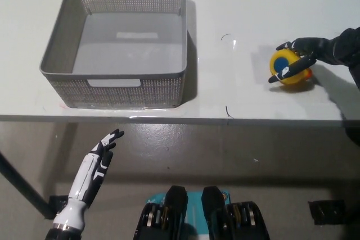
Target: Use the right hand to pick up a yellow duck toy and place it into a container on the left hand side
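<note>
Down at your lower left, the left hand [104, 149] is hanging below the table's [236, 4] front edge, over the floor, with its fingers spread apart and nothing in them; it is resting well away from everything on the tabletop. Above it, the basket [62, 40] is sitting on the table's left part, a grey perforated container with a cut-out handle in the near wall and another in the far wall, and its inside is showing only its pale bottom. Moving right, you are looking at a bare stretch of white surface with two small dark marks, one near the middle and one close to the front edge. Further right, the duck [291, 71] is lying on the table near the right edge, yellow with a blue patch facing up, well apart from the basket. Your right hand [306, 51] is coming in from the right edge and is curling around the duck, one finger lying across its near side and others reaching over its far side, so the fingers are closing on the toy while it is sitting on the tabletop.
</note>
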{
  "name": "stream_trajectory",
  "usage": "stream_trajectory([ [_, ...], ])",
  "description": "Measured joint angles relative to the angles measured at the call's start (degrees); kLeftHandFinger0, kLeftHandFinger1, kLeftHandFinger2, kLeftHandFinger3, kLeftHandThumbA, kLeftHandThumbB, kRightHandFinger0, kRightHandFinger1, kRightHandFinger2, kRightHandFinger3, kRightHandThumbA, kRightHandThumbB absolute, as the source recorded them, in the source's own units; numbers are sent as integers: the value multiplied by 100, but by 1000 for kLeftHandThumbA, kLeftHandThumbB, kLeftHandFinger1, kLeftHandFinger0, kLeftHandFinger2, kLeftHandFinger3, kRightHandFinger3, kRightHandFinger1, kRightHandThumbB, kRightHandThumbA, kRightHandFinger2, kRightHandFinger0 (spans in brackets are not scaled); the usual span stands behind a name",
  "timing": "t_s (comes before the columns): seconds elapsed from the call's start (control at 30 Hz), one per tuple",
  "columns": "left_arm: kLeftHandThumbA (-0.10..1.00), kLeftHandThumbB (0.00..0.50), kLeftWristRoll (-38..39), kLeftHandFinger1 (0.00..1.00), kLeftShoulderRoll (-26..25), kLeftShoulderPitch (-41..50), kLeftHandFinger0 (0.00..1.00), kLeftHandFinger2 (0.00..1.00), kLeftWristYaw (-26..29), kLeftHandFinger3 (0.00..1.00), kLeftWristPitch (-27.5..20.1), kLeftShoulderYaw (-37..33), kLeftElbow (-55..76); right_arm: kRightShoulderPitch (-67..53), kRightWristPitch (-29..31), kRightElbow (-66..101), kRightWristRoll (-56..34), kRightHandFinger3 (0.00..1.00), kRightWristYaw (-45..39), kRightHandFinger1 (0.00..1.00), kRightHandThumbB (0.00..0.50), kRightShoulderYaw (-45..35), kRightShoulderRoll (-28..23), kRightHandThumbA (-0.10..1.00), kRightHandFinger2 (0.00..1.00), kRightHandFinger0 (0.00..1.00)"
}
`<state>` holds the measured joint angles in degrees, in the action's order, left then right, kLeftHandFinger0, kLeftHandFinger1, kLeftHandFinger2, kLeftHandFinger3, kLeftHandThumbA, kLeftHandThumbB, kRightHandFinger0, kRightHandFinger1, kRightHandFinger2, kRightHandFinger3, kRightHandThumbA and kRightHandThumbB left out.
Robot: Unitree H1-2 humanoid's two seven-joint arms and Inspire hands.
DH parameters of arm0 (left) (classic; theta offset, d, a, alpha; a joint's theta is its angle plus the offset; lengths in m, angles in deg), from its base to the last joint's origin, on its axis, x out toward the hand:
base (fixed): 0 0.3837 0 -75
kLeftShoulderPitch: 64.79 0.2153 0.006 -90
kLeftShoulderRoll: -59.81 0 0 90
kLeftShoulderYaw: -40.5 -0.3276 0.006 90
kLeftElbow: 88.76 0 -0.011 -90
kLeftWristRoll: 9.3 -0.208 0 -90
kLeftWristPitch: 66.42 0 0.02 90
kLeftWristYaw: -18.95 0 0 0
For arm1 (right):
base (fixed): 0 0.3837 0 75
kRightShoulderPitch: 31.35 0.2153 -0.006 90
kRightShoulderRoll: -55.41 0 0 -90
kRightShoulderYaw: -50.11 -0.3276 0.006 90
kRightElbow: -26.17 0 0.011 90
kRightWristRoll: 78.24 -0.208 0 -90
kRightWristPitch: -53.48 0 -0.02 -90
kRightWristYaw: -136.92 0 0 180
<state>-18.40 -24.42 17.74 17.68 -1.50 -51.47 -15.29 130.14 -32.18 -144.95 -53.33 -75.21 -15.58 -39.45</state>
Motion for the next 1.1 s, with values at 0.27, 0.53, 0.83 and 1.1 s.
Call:
stream_trajectory([
  [0.27,1000,500,-14,1000,-1,-62,1000,1000,-1,1000,-1,2,0,-23,50,-14,53,1000,112,1000,420,102,21,1000,1000,1000],
  [0.53,1000,500,-20,1000,-18,-145,1000,1000,1,1000,-1,1,0,-86,63,-17,63,1000,220,1000,418,126,17,1000,1000,1000],
  [0.83,1000,500,-33,1000,-41,-157,1000,1000,2,1000,-2,-1,0,-211,83,-16,83,1000,508,1000,270,194,18,568,1000,1000],
  [1.1,1000,500,-31,1000,-48,-220,1000,1000,3,1000,-3,1,-1,-258,104,-12,228,942,1116,693,286,477,75,326,811,676],
])
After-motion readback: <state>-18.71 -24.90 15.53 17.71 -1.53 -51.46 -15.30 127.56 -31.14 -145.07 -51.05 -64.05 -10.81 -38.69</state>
